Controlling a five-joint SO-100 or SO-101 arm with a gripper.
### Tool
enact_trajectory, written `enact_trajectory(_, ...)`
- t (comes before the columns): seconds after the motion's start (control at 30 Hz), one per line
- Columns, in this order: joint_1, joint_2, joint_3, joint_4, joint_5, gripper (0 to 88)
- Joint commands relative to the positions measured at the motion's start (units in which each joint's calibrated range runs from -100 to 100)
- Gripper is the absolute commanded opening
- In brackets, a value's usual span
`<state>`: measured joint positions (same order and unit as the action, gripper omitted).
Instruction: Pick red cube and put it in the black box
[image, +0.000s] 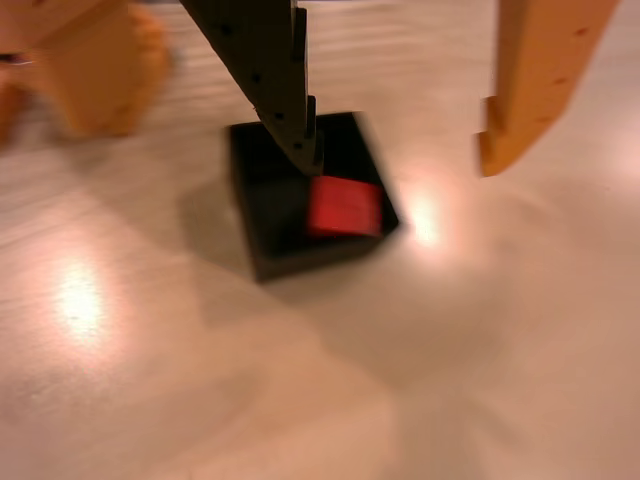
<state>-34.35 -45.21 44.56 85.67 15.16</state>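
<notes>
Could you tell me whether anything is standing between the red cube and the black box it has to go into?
Nothing visible does. In the wrist view, the red cube already sits inside the black box, at its right side. The gripper is open, its fingers apart above the box and holding nothing.

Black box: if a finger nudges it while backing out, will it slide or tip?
The box looks low and wide, so it would probably slide, not tip. The table looks smooth and glossy, so little grip. With only the cube inside, it is likely light.
</notes>
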Motion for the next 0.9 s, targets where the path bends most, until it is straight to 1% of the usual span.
enact_trajectory(0.0, 7.7, -5.6, -6.4, 0.5, -5.8, 13.4)
enact_trajectory(0.07, 13.0, -9.1, -5.3, -0.9, -8.3, 11.1)
enact_trajectory(0.13, 18.1, -12.6, -2.8, -1.7, -9.9, 10.6)
enact_trajectory(0.27, 27.6, -18.1, 3.4, -4.8, -11.2, 10.3)
enact_trajectory(0.33, 30.3, -21.0, 8.0, -6.8, -11.9, 10.4)
enact_trajectory(0.5, 34.0, -29.4, 22.0, -12.5, -12.2, 10.3)
enact_trajectory(0.67, 34.7, -38.2, 31.2, -13.1, -12.2, 10.2)
enact_trajectory(0.87, 34.7, -44.5, 36.8, -13.8, -15.7, 10.2)
